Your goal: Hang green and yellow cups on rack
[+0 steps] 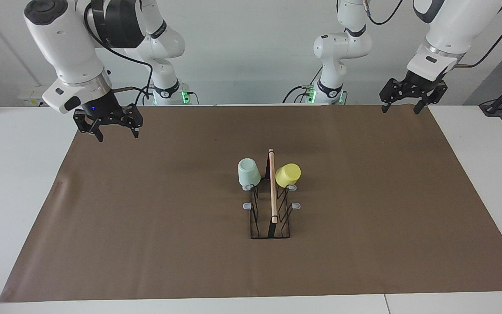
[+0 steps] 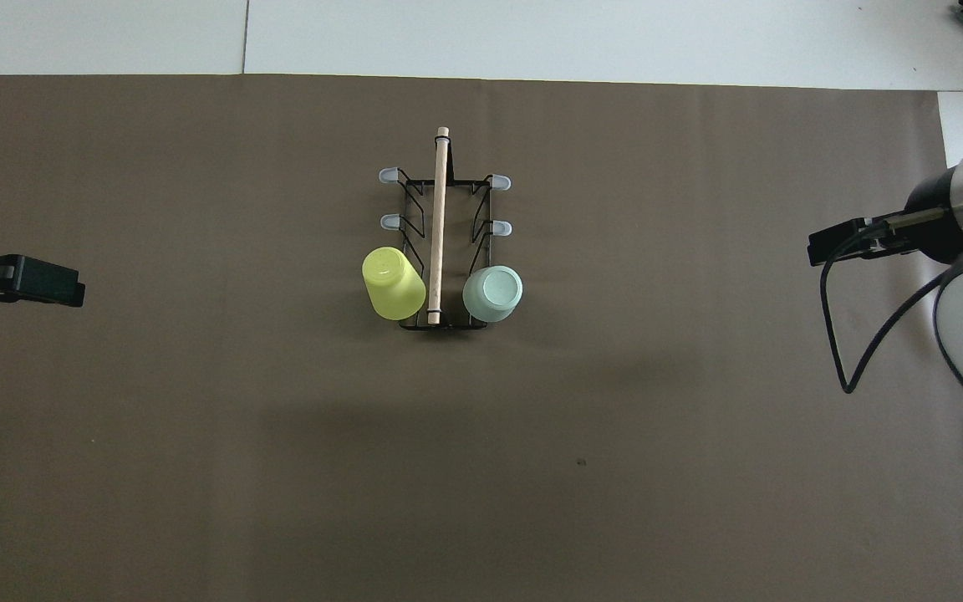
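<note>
The black wire rack [image 1: 271,218] [image 2: 440,209] with a wooden rod along its top stands mid-table. The mint green cup [image 1: 249,172] [image 2: 492,293] hangs upside down on the rack's prong nearest the robots, on the side toward the right arm's end. The yellow cup [image 1: 288,175] [image 2: 393,283] hangs tilted on the matching prong toward the left arm's end. My left gripper [image 1: 403,107] is open and empty, raised over the mat at its own end. My right gripper [image 1: 116,131] is open and empty, raised over the mat at its end.
A brown mat [image 1: 146,226] [image 2: 197,460] covers most of the white table [image 1: 15,174]. Four grey-tipped prongs of the rack, such as one [image 1: 296,205] [image 2: 500,181], stand bare. The arm bases [image 1: 329,87] stand at the table's edge.
</note>
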Tool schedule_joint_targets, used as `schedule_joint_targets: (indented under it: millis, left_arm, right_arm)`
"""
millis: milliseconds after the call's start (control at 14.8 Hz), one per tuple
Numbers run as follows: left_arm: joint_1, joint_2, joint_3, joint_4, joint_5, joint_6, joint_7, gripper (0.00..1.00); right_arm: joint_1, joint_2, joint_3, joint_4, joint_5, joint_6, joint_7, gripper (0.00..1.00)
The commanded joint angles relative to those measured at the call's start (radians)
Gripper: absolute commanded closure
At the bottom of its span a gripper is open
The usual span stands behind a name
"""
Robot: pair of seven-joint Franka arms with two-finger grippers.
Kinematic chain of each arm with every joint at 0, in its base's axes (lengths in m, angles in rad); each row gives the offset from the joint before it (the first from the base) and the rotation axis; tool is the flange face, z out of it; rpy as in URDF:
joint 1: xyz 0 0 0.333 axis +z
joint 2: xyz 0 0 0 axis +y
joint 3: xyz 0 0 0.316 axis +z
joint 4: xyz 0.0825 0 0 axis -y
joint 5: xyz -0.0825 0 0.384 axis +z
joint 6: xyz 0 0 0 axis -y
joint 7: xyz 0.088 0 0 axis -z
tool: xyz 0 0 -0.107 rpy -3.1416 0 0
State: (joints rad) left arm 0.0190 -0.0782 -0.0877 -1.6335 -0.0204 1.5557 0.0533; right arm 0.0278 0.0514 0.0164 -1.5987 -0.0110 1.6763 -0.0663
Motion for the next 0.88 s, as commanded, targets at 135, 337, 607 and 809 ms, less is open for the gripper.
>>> schedule_joint_targets:
  millis: [135, 337, 607, 809]
  left_arm:
    - [0.013, -0.029, -0.001, -0.023, -0.012, -0.005, 0.016, 0.0]
    - [0.004, -0.029, -0.003, -0.023, -0.01, -0.006, 0.005, 0.0]
    - [0.001, -0.029, -0.004, -0.025, -0.01, -0.008, 0.003, 0.0]
    - [0.001, -0.035, -0.004, -0.029, -0.01, -0.005, 0.003, 0.0]
  right_arm:
    - [-0.012, 0.007, 0.005, 0.003, 0.022, 0.017, 0.01, 0.0]
    - [-0.012, 0.007, 0.005, 0.003, 0.02, 0.017, 0.01, 0.0]
    - [-0.019, 0.007, -0.033, 0.006, 0.022, 0.016, -0.021, 0.0]
    - [-0.02, -0.004, -0.09, 0.006, 0.032, 0.002, -0.111, 0.0]
